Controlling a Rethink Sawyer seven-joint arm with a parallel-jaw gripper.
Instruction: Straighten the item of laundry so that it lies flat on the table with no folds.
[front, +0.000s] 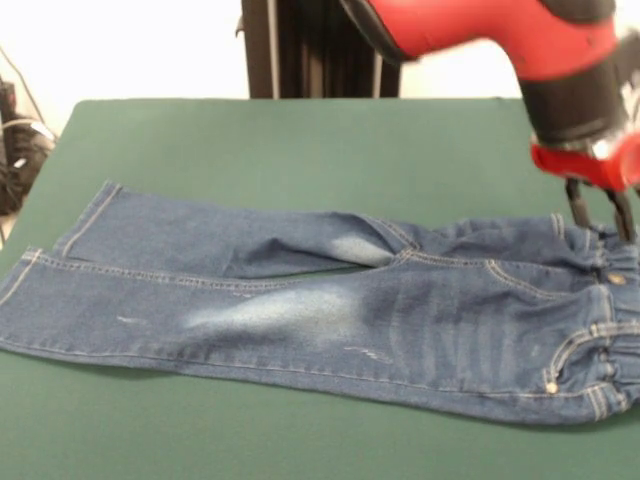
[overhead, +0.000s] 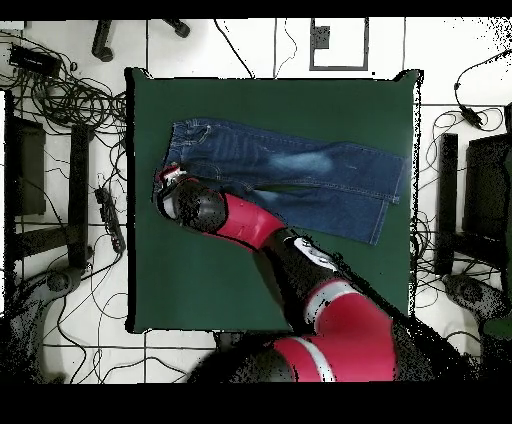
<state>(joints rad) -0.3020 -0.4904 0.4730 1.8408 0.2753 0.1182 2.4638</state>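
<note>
The small pair of blue denim jeans (front: 330, 310) lies spread across the dark green tabletop (front: 300, 150), and in the front view it runs from the cuffs at about 9 o'clock to the gathered elastic waistband at about 3 o'clock. The leg at the 6 o'clock side lies mostly flat, with a long pale faded patch along its middle and light stitching along its seams. The leg at the 12 o'clock side overlaps it slightly near the crotch, where a smaller pale patch and some creases show. A brass button sits at the waistband, and the denim there is bunched and wrinkled. The red and black arm comes down at the 2 o'clock part of the front view, and the jaws (front: 600, 212) hang at the far edge of the waistband, with two thin dark fingers (front: 577, 207) standing a little apart, their tips above the cloth. No denim is pinched between them. In the overhead view the jeans (overhead: 300, 180) lie in the half toward 12 o'clock, waistband toward 9 o'clock, and the arm reaches from 6 o'clock to the waistband's corner, where the jaws (overhead: 166, 180) are mostly hidden beneath the wrist.
</note>
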